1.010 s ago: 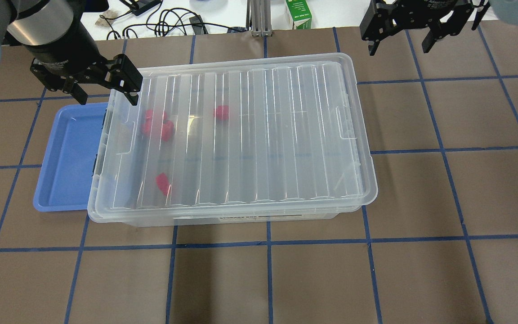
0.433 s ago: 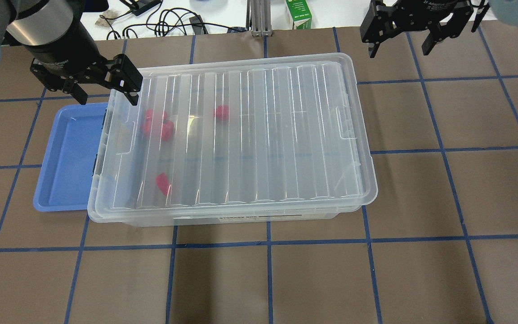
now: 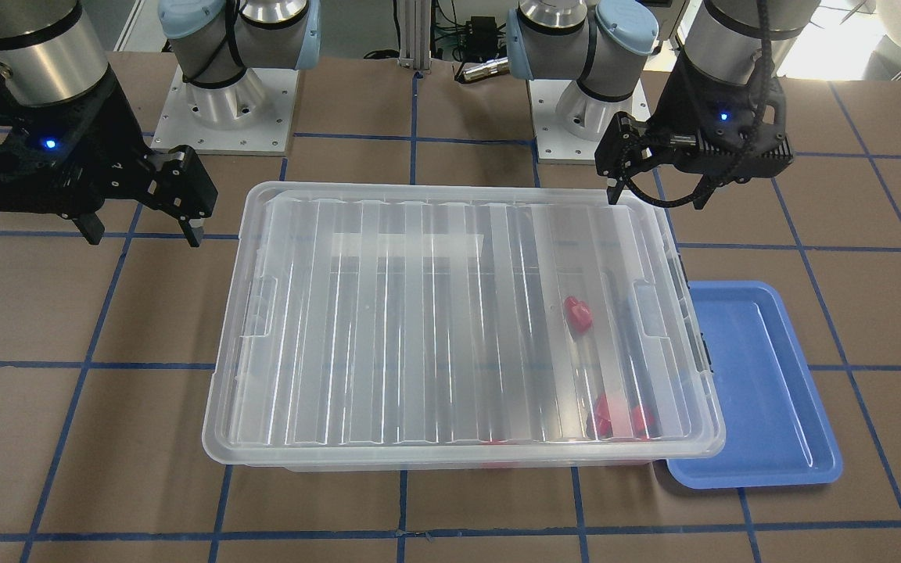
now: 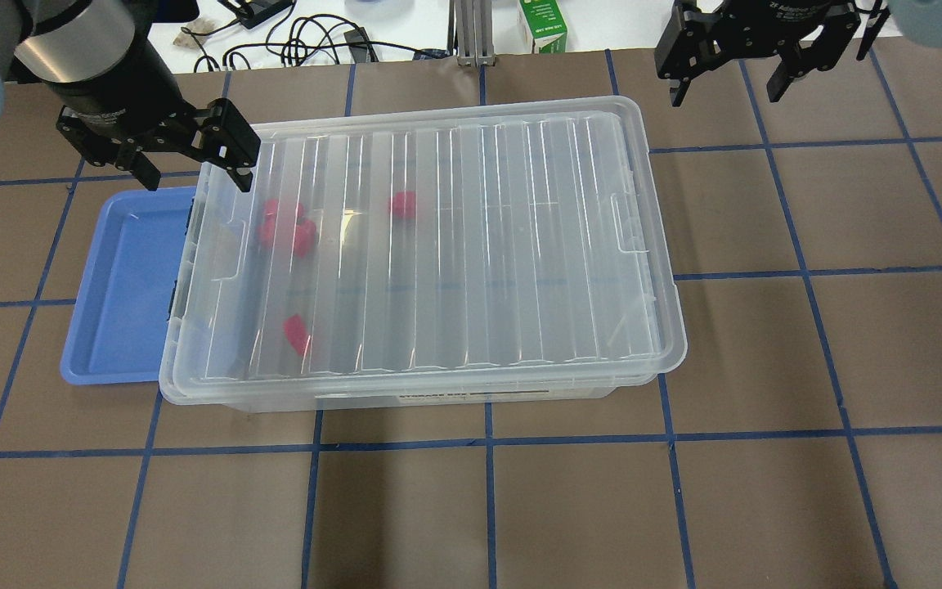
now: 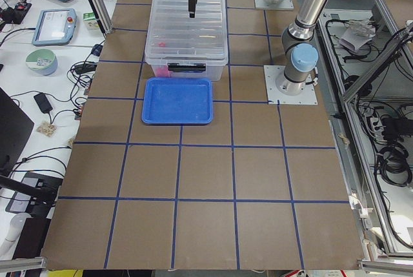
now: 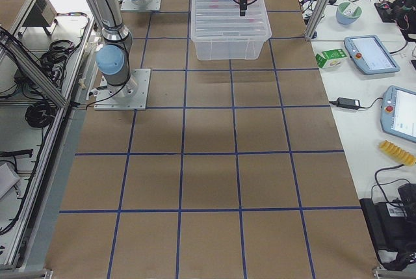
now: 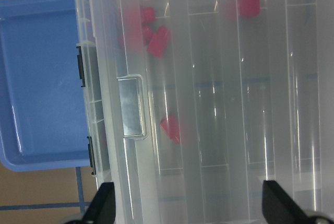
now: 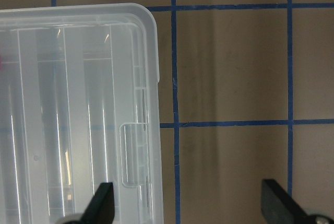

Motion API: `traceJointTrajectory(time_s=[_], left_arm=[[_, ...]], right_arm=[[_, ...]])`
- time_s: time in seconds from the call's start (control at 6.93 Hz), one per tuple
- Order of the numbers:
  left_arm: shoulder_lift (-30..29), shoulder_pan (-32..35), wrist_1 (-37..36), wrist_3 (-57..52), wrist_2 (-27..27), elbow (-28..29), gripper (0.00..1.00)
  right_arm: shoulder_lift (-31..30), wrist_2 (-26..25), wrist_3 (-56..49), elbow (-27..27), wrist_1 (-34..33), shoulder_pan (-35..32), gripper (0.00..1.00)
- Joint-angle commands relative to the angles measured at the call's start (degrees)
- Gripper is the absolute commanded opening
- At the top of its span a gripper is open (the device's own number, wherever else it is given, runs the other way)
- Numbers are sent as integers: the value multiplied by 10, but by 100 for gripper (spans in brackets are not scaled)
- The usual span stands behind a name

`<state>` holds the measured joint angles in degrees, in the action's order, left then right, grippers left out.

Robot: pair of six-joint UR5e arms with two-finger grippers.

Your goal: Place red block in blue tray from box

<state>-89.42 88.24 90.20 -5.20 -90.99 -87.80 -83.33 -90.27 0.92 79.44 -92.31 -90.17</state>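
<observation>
The right arm (image 3: 28,47) and left arm (image 3: 720,39) are brushed silver tubes with pale blue joint caps (image 3: 626,23); square silver base plates (image 3: 263,129) carry small screws; each black wrist housing (image 3: 20,168) shows a blue light (image 3: 49,144); a black cable (image 3: 654,202) loops beside the black left pincer (image 4: 193,168); the right pincer (image 4: 724,82) bears white lettering.

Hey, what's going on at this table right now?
The robot is poised over a clear box, holding nothing. The left gripper hangs open above the box's end beside the blue tray. The right gripper hangs open just beyond the opposite end. The lid is on, the red blocks are inside, and the tray holds nothing.
</observation>
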Motion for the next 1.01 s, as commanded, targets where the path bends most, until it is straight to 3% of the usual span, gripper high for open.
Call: traceJointTrajectory(time_s=[0.0, 0.29, 0.43, 0.87], left_arm=[[2, -1, 1, -2, -1, -1, 100], [1, -2, 1, -1, 3, -2, 100], [3, -2, 1, -1, -2, -3, 100], [4, -2, 1, -1, -2, -3, 100]], right_arm=[[35, 0, 3, 26, -32, -1, 100], [83, -1, 18, 87, -113, -1, 100], [82, 3, 18, 113, -115, -4, 100], [84, 4, 10, 122, -129, -12, 100]])
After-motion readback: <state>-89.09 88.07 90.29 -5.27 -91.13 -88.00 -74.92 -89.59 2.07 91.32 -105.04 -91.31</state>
